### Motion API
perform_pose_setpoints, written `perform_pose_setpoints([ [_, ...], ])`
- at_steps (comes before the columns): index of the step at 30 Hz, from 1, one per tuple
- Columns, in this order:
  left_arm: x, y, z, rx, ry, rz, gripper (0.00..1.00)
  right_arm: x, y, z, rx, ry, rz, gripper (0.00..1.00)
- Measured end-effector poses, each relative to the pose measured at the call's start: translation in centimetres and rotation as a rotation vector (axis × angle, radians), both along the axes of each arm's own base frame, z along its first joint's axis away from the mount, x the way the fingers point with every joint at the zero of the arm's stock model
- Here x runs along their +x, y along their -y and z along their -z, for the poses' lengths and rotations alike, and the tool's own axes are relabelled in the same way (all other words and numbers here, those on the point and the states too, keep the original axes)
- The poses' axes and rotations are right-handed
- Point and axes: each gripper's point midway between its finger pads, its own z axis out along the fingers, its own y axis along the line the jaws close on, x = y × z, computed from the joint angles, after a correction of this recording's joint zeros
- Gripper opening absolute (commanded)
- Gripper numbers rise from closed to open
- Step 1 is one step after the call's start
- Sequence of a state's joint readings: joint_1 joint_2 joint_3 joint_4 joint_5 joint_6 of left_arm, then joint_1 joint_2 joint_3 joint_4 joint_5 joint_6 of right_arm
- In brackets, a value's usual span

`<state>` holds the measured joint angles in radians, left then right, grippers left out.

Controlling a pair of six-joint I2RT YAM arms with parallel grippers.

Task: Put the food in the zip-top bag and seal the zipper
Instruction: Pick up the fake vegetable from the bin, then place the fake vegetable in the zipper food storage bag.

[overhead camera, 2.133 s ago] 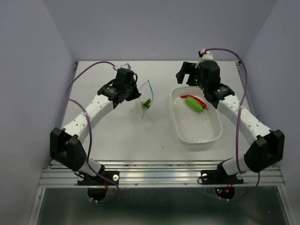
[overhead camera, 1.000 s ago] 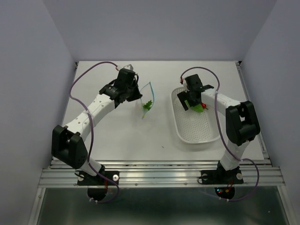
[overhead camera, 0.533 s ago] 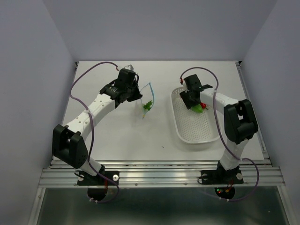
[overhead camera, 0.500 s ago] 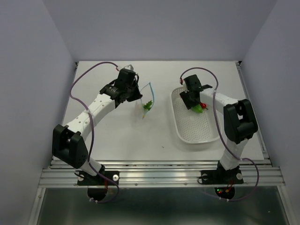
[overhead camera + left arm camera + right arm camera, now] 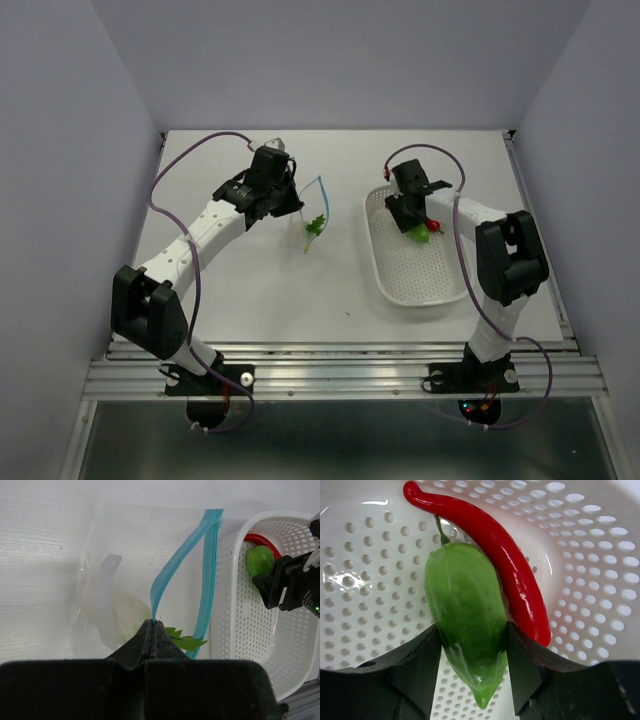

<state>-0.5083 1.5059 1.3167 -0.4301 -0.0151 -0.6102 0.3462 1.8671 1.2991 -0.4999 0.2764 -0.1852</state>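
Observation:
The clear zip-top bag [image 5: 314, 205] stands open on the table, with its light blue zipper [image 5: 207, 575] spread in a loop. The white radish [image 5: 107, 600] with green leaves [image 5: 185, 641] lies inside it. My left gripper [image 5: 152, 625] is shut on the near zipper edge and holds the mouth open. My right gripper [image 5: 472, 645] is down in the white basket [image 5: 420, 280]. Its fingers press both sides of the green cucumber-like piece [image 5: 465, 605]. The red chili [image 5: 505, 565] lies against that piece's right side, touching the right finger.
The white perforated basket [image 5: 245, 620] sits just right of the bag, its rim close to the zipper loop. Its curved wall [image 5: 595, 540] rises right behind the chili. Purple cables arc over both arms. Grey walls enclose the table on three sides.
My right gripper has come down from behind the basket into it and closed round the green piece. The left gripper and the bag have not moved.

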Motion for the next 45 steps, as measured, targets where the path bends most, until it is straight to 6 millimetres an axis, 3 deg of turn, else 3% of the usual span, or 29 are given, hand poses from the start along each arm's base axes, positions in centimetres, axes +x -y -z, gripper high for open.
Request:
perform_pose_setpoints([
  [4,0.0,0.0,0.0,0.000,0.000,0.000,0.00,0.0,-0.3,-0.8,0.031,0.016,0.018,0.27],
  [6,0.0,0.0,0.0,0.000,0.000,0.000,0.00,-0.1,-0.7,-2.3,0.071,0.046,0.033,0.25],
  [12,0.0,0.1,0.0,-0.003,-0.002,0.003,0.00,-0.4,-3.2,-10.9,0.298,0.223,0.023,0.23],
  [16,-0.1,0.1,0.0,-0.006,-0.003,0.001,0.00,-1.0,-7.0,-17.3,0.547,0.352,-0.033,0.22],
  [20,-0.1,0.1,0.0,-0.011,-0.006,-0.002,0.00,-1.7,-10.8,-21.3,0.703,0.436,-0.095,0.18],
  [29,0.1,0.3,-0.2,-0.029,-0.003,-0.014,0.00,-2.2,-14.9,-23.5,0.902,0.486,-0.114,0.22],
  [36,0.0,0.7,-0.4,-0.053,-0.009,-0.013,0.00,-4.5,-23.4,-25.7,1.114,0.509,-0.298,0.22],
  [40,0.0,0.7,-0.5,-0.060,-0.011,-0.016,0.00,-3.8,-25.9,-24.1,1.134,0.511,-0.300,0.23],
  [45,0.0,0.7,-0.5,-0.068,-0.014,-0.024,0.00,-1.9,-26.6,-21.1,1.111,0.515,-0.221,0.27],
])
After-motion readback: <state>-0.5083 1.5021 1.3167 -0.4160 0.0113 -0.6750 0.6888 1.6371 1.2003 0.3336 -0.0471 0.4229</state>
